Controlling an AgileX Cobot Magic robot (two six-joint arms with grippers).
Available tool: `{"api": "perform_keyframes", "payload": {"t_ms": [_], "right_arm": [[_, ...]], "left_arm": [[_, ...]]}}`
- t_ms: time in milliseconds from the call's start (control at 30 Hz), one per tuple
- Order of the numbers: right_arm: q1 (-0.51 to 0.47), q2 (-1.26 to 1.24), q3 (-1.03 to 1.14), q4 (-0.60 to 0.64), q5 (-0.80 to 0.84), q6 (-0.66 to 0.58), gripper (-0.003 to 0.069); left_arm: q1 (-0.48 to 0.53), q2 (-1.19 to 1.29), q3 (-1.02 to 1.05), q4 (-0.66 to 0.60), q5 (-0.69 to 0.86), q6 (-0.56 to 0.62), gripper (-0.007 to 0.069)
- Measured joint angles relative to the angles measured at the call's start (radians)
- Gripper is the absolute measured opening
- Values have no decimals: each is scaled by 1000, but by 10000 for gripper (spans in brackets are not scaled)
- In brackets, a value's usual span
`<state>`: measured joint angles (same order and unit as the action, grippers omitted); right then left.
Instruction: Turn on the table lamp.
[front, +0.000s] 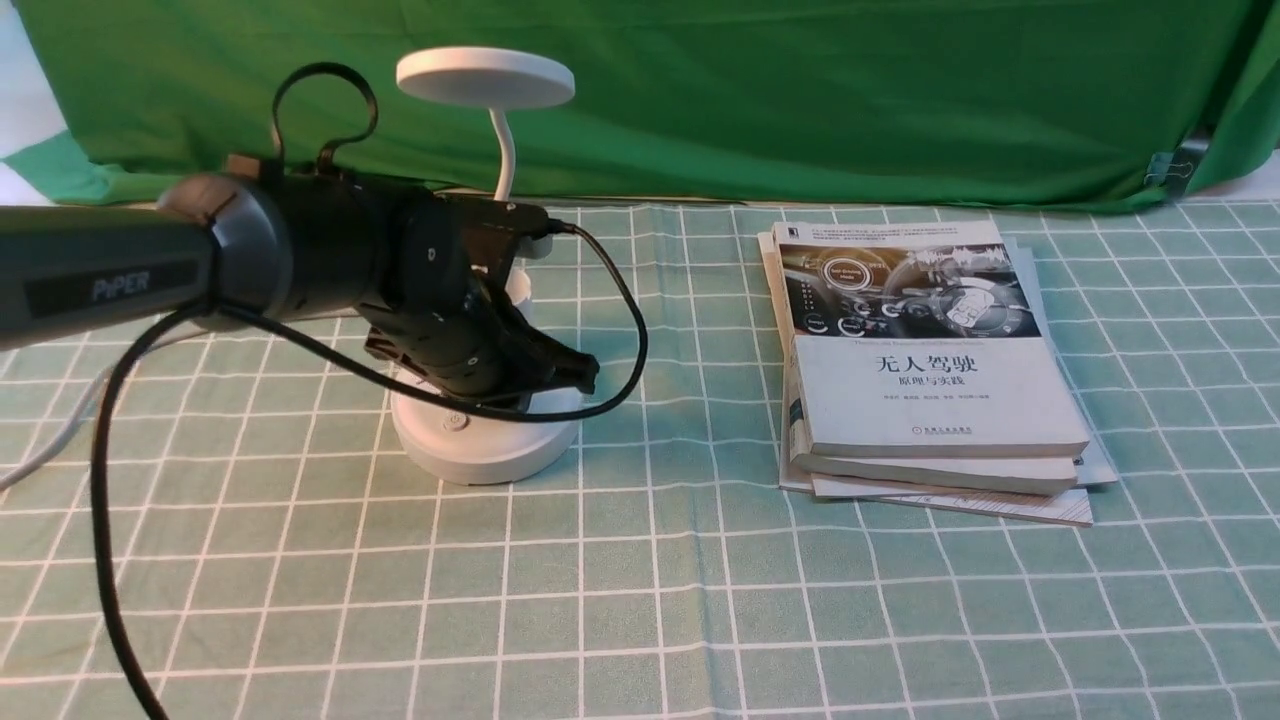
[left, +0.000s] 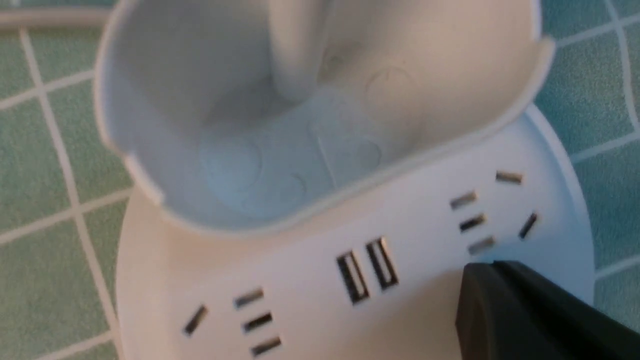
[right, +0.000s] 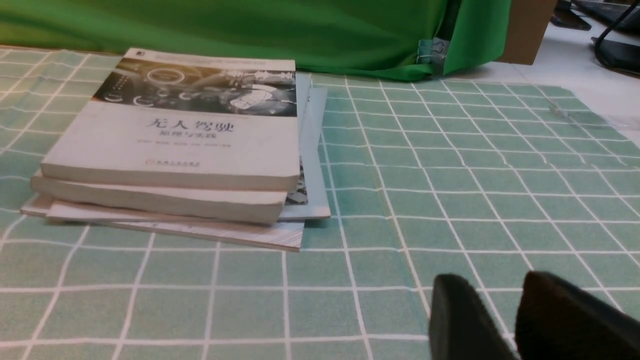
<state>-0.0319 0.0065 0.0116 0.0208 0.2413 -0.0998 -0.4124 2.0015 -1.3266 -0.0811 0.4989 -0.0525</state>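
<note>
Hovering with fingers pressed together and gripping nothing, the left end effector is low over the right side of the table lamp, by the sockets on its round base. The small button on the base's front rim lies off to its left, apparently untouched. With the disc head showing no glow, I judge the approach made and the press left to do. The lamp stands on the desk left of centre, well apart from the stack of books, near which the right end effector waits, fingers part open and empty.
</note>
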Motion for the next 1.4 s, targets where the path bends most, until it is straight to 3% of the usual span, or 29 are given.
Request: {"api": "perform_keyframes", "payload": {"t_ms": [333, 567, 767, 1067, 1300, 1400], "right_arm": [[0, 0, 0, 0, 0, 0, 241], [0, 0, 0, 0, 0, 0, 241], [0, 0, 0, 0, 0, 0, 241], [0, 0, 0, 0, 0, 0, 241], [0, 0, 0, 0, 0, 0, 241], [0, 0, 0, 0, 0, 0, 241]], "left_arm": [[0, -81, 29, -13, 27, -5, 0], [0, -214, 65, -116, 82, 3, 0], [0, -324, 228, -229, 118, 53, 0], [0, -812, 551, -515, 55, 233, 0], [0, -1219, 589, -496, 11, 298, 0], [0, -1392, 627, -448, -5, 397, 0]]}}
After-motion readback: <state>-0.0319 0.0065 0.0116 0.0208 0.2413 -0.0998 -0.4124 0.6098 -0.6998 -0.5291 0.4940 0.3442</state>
